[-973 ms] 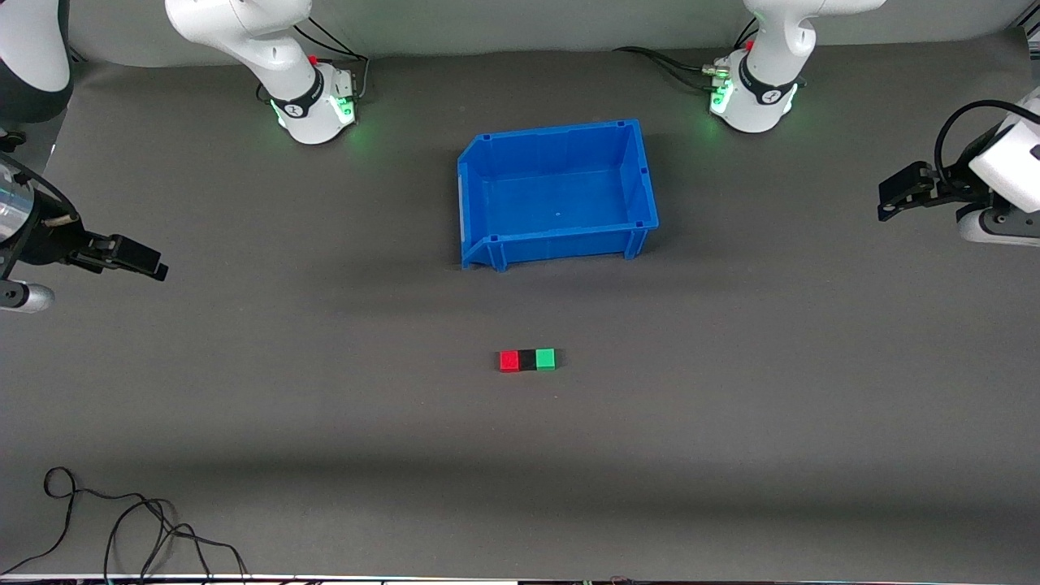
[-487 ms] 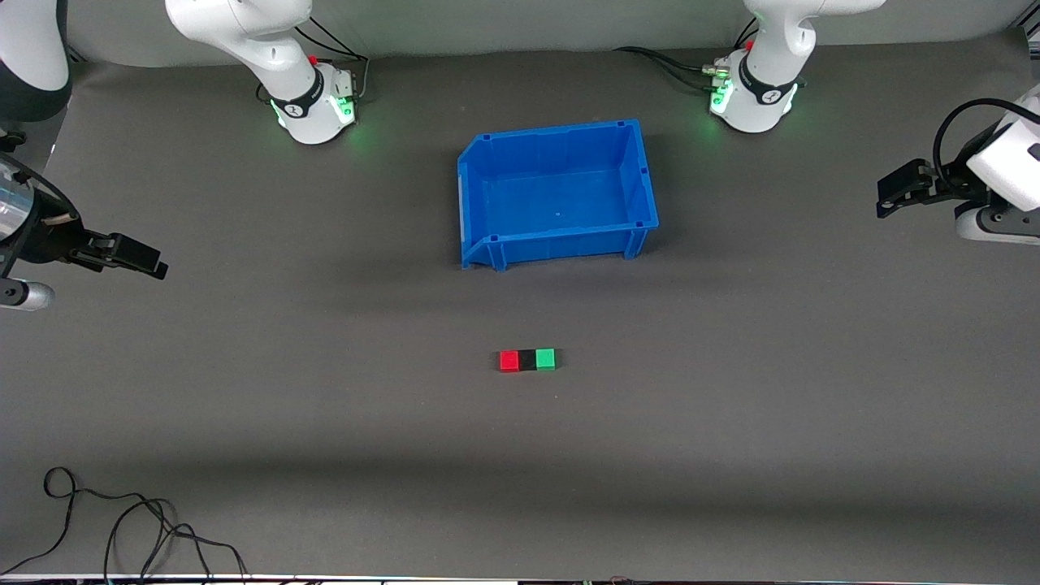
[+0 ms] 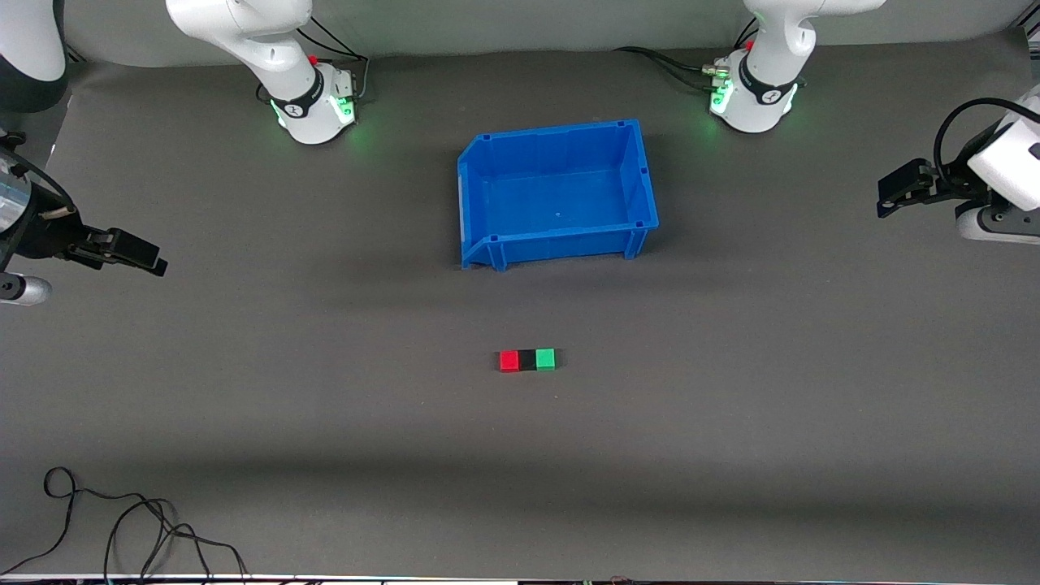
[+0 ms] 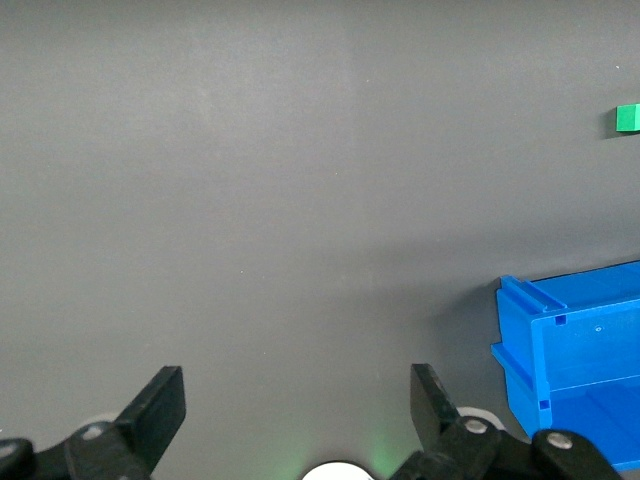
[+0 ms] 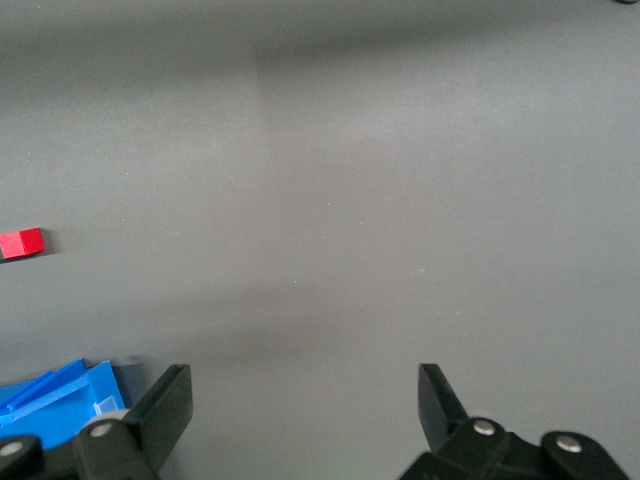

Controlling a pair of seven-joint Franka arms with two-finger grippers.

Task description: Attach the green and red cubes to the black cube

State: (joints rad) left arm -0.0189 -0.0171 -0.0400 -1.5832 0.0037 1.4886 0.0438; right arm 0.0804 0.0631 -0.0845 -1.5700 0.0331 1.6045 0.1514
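Fingers of the left tool [image 4: 295, 405], black and two in number, stand wide apart with nothing between them; this tool [image 3: 894, 191] hangs over the dark grey table [image 3: 731, 406] at the left arm's end, well apart from everything on it. The right tool [image 5: 305, 405] is likewise spread open and empty, and it [image 3: 138, 256] hangs over the table at the right arm's end. Both arms wait out at the edges, away from the work. Between the two bases sits a bright blue open-topped plastic bin [image 3: 479, 203], its inside bare, with a lower cut-away lip on the wall toward the right arm. Nearer to the front camera than the bin, about mid-table, three small cubes lie in one straight row, touching side to side: the small bright red cube [image 3: 509, 361] at the end toward the right arm, the small matte black cube [image 3: 527, 360] in the middle, and the small bright green cube [image 3: 545, 359] at the end toward the left arm. The left wrist view catches the green cube [image 4: 628, 118] and a corner of the bin [image 4: 560, 350]; the right wrist view catches the red cube [image 5: 20, 243] and a sliver of the bin [image 5: 55, 395]. A thin black cable [image 3: 122, 520] lies looped on the table at the corner nearest the front camera, toward the right arm's end.
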